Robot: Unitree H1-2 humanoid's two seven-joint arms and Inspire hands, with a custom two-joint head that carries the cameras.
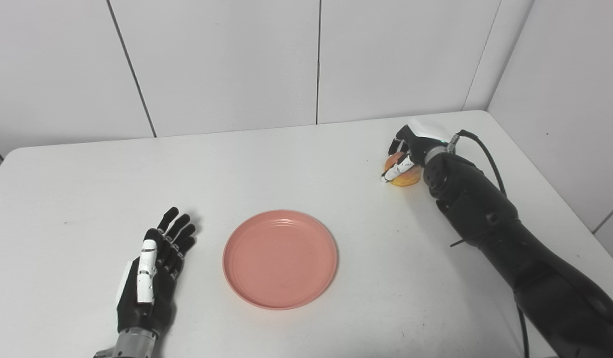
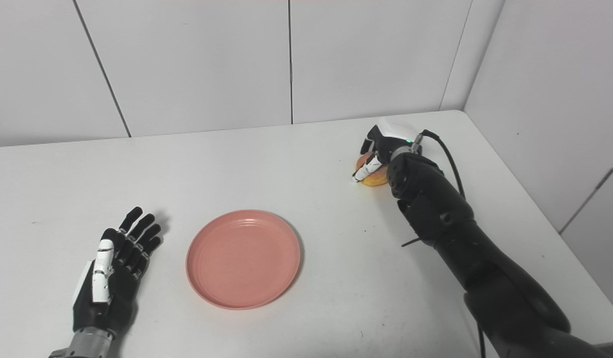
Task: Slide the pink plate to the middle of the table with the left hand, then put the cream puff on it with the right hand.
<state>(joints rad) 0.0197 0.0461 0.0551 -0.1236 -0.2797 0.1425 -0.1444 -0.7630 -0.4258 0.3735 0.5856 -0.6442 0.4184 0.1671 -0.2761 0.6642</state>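
Note:
The pink plate [image 1: 280, 258] lies flat near the middle of the white table [image 1: 306, 164], with nothing on it. To its left my left hand [image 1: 154, 263] rests open on the tabletop, fingers stretched and apart from the plate's rim. At the far right of the table sits the cream puff [image 1: 404, 176], orange-golden and mostly covered. My right hand [image 1: 408, 149] is on top of it with its fingers wrapped around it; the puff still touches the table. In the right eye view the puff [image 2: 373, 177] shows below the same hand [image 2: 381, 144].
White wall panels stand behind the table and along its right side. A black cable [image 1: 485, 154] loops off the right wrist. The table's right edge runs close to the right arm.

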